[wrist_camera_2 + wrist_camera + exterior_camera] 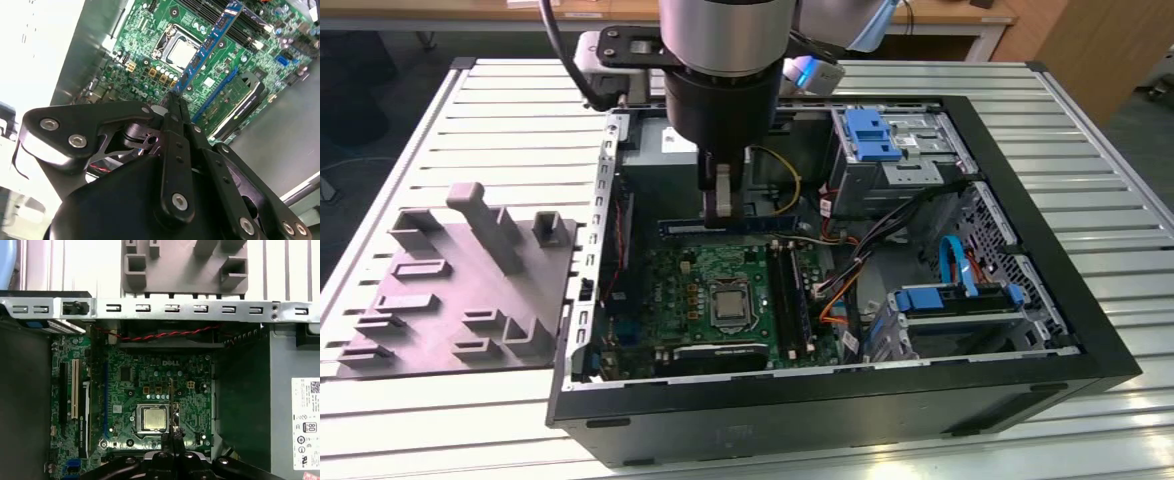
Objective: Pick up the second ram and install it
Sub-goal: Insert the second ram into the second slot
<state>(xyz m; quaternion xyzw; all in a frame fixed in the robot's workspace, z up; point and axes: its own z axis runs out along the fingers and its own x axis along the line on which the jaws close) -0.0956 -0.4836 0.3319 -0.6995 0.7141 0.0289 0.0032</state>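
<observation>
Slatted aluminium table [427, 120] carries an open black metal computer case [854, 410] in the exterior view. Over its green motherboard [680, 290] hangs the arm's black gripper [718, 205], with the second ram [750, 226], a thin dark-blue strip, at its tips, lying crosswise to the long black memory slots [783, 285].

In the second wrist view the fingers [176, 107] are pressed together on the stick's edge.

In the first wrist view the stick shows edge-on above the silver processor socket [152, 418]. Lowered unturned, it would likely strike board parts. So narrow a pinch could let it tilt.
</observation>
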